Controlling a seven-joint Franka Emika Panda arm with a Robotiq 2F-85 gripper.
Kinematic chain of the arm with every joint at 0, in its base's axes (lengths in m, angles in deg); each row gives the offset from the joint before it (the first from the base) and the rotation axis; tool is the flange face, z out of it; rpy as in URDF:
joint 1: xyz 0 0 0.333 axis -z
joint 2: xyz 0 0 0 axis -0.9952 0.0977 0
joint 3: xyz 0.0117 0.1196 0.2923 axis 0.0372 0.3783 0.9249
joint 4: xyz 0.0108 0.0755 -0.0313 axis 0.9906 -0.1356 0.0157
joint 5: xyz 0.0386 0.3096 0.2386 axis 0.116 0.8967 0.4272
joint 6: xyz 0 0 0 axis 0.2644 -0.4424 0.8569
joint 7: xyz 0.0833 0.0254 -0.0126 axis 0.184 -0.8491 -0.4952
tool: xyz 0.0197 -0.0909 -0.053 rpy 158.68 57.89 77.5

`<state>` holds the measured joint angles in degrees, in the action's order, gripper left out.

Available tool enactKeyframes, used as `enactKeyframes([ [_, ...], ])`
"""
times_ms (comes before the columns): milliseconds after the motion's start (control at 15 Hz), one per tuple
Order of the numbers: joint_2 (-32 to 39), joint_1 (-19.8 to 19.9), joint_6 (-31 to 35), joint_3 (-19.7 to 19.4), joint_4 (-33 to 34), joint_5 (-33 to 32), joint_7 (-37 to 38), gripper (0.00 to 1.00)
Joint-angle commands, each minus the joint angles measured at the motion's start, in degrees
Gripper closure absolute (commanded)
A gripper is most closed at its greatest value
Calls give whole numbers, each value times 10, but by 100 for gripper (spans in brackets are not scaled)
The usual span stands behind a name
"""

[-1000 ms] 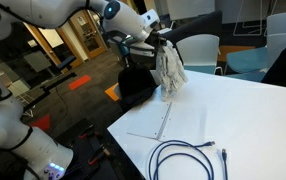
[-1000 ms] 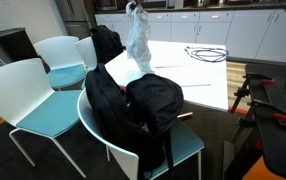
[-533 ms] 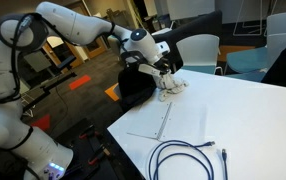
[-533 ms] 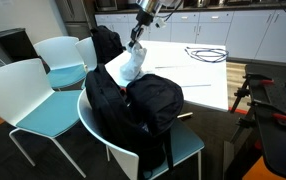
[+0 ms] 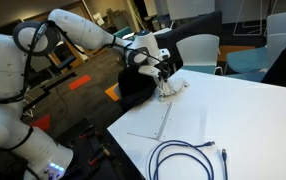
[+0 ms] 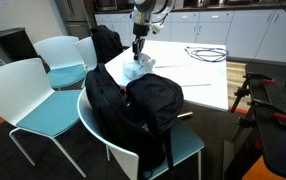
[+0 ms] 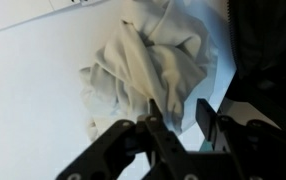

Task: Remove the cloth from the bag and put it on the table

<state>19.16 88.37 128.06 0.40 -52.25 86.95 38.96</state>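
The pale grey cloth (image 5: pixel 172 88) lies crumpled on the white table (image 5: pixel 233 110) near its edge; it shows in both exterior views (image 6: pixel 138 70) and fills the upper wrist view (image 7: pixel 153 60). My gripper (image 5: pixel 163 73) hangs just above it, also in an exterior view (image 6: pixel 137 50), with the jaws (image 7: pixel 180 118) open and holding nothing. A black bag (image 5: pixel 135 85) sits just beyond the table edge beside the cloth. A large black backpack (image 6: pixel 143 105) rests on a chair in the foreground.
A coiled dark cable (image 5: pixel 183 158) lies on the table, also seen in an exterior view (image 6: pixel 205 52). A flat sheet (image 5: pixel 163 122) lies mid-table. White and teal chairs (image 6: pixel 38 95) stand around, one with another black bag (image 6: pixel 106 44).
The cloth hung from my shut gripper above the table a second ago. It came down onto the table, and the jaws now stand open over the crumpled heap.
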Motion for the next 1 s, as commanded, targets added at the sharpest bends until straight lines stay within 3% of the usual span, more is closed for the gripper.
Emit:
enactKeyframes([
  [0,-80,10,-57,21,-47,-69,51,26],
  [200,-170,-4,-79,18,-118,-117,84,3],
  [267,-198,-8,-86,18,-141,-131,92,0],
  [600,-347,-20,-141,30,-261,-162,95,0],
  [933,-430,-37,-183,38,-321,-158,91,0],
])
